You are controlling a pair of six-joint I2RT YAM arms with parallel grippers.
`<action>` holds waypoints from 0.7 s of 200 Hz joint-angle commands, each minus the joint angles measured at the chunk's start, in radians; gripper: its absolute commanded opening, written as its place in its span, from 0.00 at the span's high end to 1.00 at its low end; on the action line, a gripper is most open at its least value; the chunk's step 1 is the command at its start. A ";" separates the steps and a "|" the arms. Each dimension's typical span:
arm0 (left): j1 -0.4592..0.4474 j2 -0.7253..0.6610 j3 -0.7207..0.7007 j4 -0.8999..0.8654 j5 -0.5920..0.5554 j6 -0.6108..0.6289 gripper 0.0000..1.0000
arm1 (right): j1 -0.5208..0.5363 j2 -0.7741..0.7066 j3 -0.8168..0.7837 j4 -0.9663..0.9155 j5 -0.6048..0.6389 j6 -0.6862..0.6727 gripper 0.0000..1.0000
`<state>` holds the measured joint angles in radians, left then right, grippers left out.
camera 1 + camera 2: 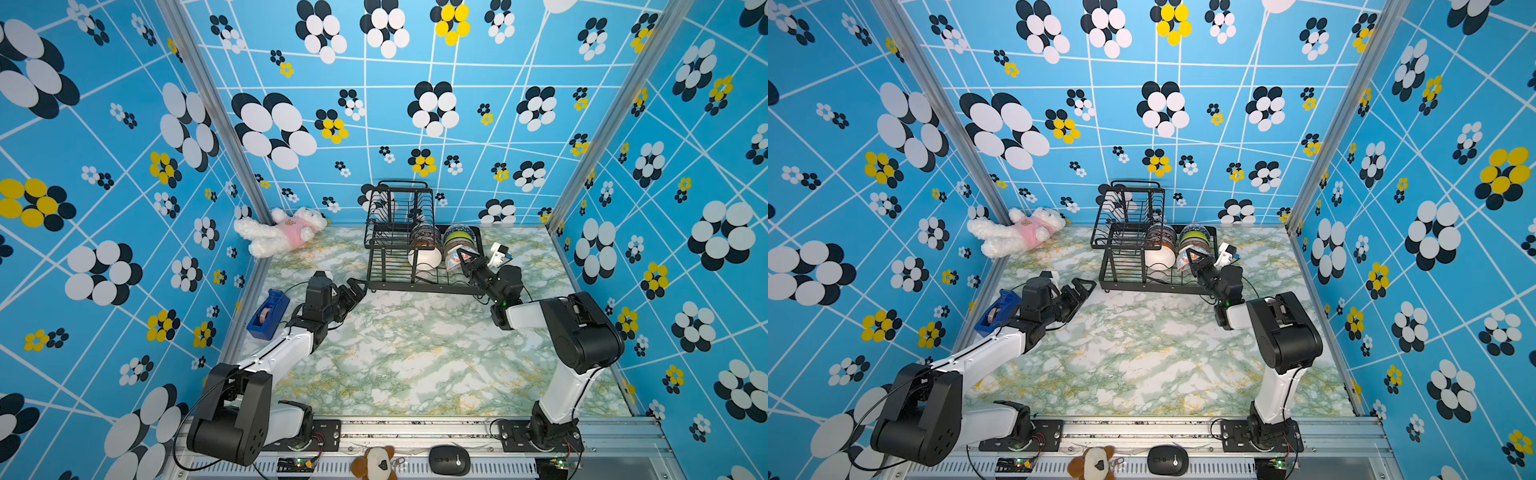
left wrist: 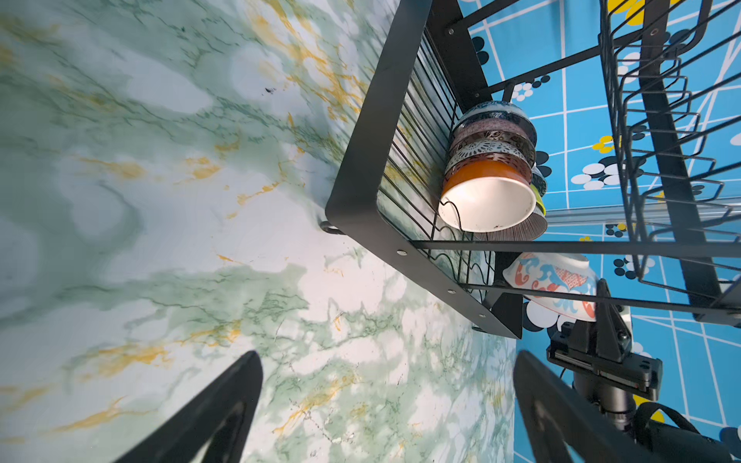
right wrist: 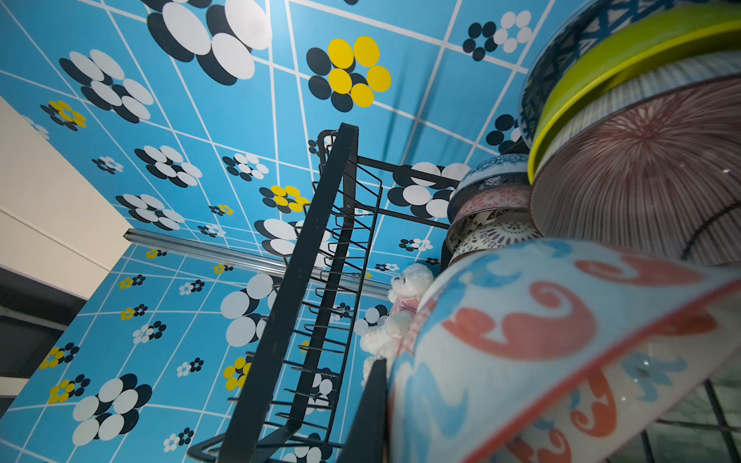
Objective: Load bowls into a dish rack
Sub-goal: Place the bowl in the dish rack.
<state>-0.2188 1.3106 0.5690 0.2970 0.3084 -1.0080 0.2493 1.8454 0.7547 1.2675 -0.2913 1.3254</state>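
Observation:
The black wire dish rack (image 1: 386, 266) (image 1: 1121, 266) stands at the back of the table. Two rows of bowls stand on edge in its lower tray: a white bowl (image 1: 426, 257) (image 2: 487, 204) fronts the left row, and the right row holds a lime green bowl (image 1: 459, 237) (image 3: 625, 60) and a purplish ribbed bowl (image 3: 641, 172). My right gripper (image 1: 465, 259) (image 1: 1194, 257) is shut on the rim of a red-blue floral bowl (image 1: 453, 259) (image 2: 549, 280) (image 3: 521, 340), tilted at the front of the right row. My left gripper (image 1: 357, 289) (image 2: 387, 356) is open and empty beside the rack's front left corner.
A white plush toy (image 1: 282, 230) lies at the back left against the wall. A blue tape dispenser (image 1: 268, 313) sits at the left table edge beside my left arm. A black mouse (image 1: 449, 459) and a brown plush (image 1: 374, 463) rest on the front rail.

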 commanded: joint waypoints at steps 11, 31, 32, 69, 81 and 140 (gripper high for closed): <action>-0.026 0.030 -0.003 0.068 0.006 -0.018 0.01 | 0.011 0.034 0.063 0.044 0.009 -0.034 1.00; -0.048 0.049 -0.002 0.080 -0.002 -0.025 0.01 | 0.016 0.061 0.088 0.049 0.009 -0.034 1.00; -0.050 0.051 -0.003 0.081 -0.003 -0.025 0.01 | 0.016 0.063 0.090 0.049 0.009 -0.034 1.00; -0.069 0.087 0.004 0.105 0.002 -0.038 0.01 | 0.024 0.109 0.133 0.041 0.000 -0.059 1.00; -0.070 0.091 0.007 0.108 0.002 -0.039 0.01 | 0.025 0.119 0.141 0.036 -0.002 -0.064 1.00; -0.070 0.106 0.030 0.103 0.009 -0.026 0.01 | 0.027 0.153 0.153 0.019 0.024 -0.074 1.00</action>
<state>-0.2832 1.3998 0.5701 0.3752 0.3077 -1.0397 0.2703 1.9892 0.8761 1.2411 -0.2874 1.2850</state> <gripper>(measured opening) 0.990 0.085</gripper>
